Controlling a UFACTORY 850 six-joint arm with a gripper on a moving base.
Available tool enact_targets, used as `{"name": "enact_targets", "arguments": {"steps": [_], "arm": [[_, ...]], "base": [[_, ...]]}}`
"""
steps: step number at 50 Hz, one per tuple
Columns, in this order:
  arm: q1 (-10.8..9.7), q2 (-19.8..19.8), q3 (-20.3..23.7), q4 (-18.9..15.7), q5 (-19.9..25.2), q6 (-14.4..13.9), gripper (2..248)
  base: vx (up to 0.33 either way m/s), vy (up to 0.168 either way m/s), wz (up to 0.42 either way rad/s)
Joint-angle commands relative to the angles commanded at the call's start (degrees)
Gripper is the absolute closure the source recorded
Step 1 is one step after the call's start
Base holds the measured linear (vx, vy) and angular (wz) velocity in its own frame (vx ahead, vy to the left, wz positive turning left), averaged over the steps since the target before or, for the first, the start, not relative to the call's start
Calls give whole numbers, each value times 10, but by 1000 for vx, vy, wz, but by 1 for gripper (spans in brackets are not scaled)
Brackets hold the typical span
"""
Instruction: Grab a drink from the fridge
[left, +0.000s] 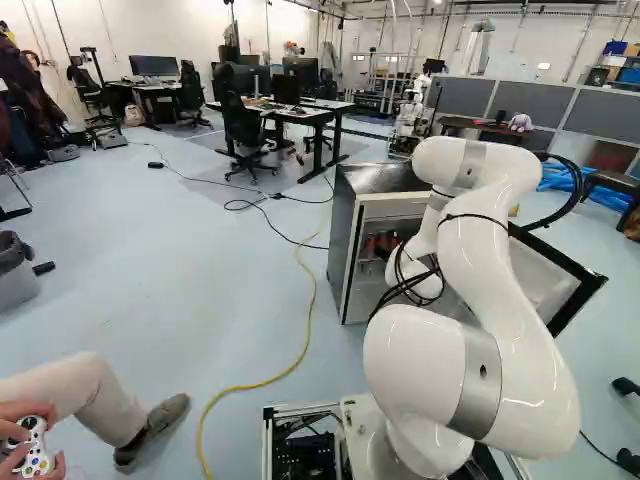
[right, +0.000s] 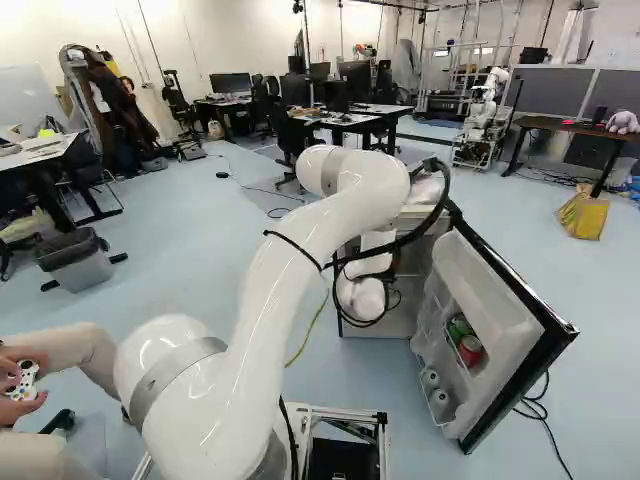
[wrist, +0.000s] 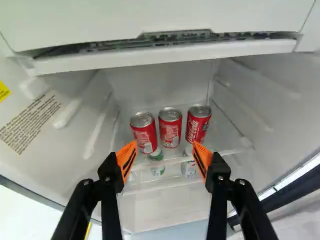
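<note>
The jaws stand spread well apart in the wrist view, with no can pinched between my gripper's (wrist: 164, 154) orange pads (wrist: 126, 159). Ahead of them I see three red drink cans, the left one (wrist: 144, 132), the middle one (wrist: 170, 127) and the right one (wrist: 198, 123), upright in a row on a clear shelf (wrist: 172, 154) inside the fridge (wrist: 45, 162). They are smooth cylinders with silvery, rimmed metal lids and white lettering. Through the shelf I make out paler cans (wrist: 158, 167) with green on them. The liner is glossy white moulded plastic with rounded ribs along its walls.

In the left base view, my smooth white arm (left: 500, 270) with grey bands partly covers the fridge's opening; red cans show inside, beside the arm. The cabinet's outer side is dark and flat.

In the right base view, the door (right: 510, 320) hangs open, black-edged, its moulded white racks holding a red can (right: 470, 351) beside a green one (right: 459, 328).
</note>
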Motion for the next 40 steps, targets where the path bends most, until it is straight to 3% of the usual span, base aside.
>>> {"name": "enact_targets", "arguments": {"steps": [17, 40], "arm": [[5, -40, -42, 0, 0, 0, 82], [11, -60, -78, 0, 0, 0, 82]], "base": [[0, 0, 0], [0, 0, 0]]}}
